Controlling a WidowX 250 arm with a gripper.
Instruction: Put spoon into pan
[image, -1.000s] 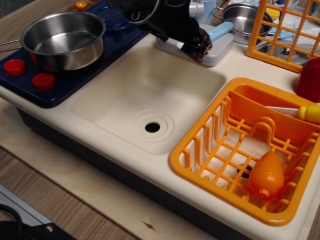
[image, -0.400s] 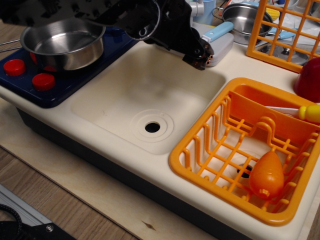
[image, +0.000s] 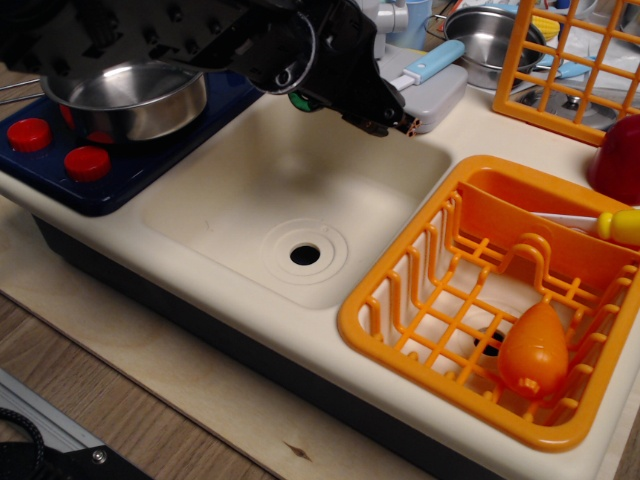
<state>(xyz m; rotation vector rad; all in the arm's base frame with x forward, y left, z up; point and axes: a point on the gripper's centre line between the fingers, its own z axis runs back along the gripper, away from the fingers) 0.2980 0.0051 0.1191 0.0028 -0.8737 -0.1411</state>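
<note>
The spoon (image: 432, 62) has a light-blue handle and lies on the grey faucet base (image: 440, 98) behind the sink, its handle pointing up and right. The pan (image: 135, 100) is a shiny steel round pan standing on the dark blue stove (image: 120, 165) at the far left; my black arm hides its upper rim. My gripper (image: 398, 125) hangs over the back edge of the sink, just below and left of the spoon, and does not touch it. Its fingers appear as one dark wedge, so their gap does not show. Nothing shows in them.
The cream sink basin (image: 300, 200) has a drain hole (image: 305, 254). An orange dish rack (image: 490, 300) at the right holds an orange toy (image: 533, 350) and a yellow-handled tool (image: 610, 224). A smaller steel pot (image: 490, 40), an orange grid (image: 570, 60) and a red object (image: 620, 160) stand at the back right.
My arm has swung further in from the left, now covering the pan's rim. The gripper has dropped slightly from the spoon on the faucet base toward the sink edge. The spoon has stayed put.
</note>
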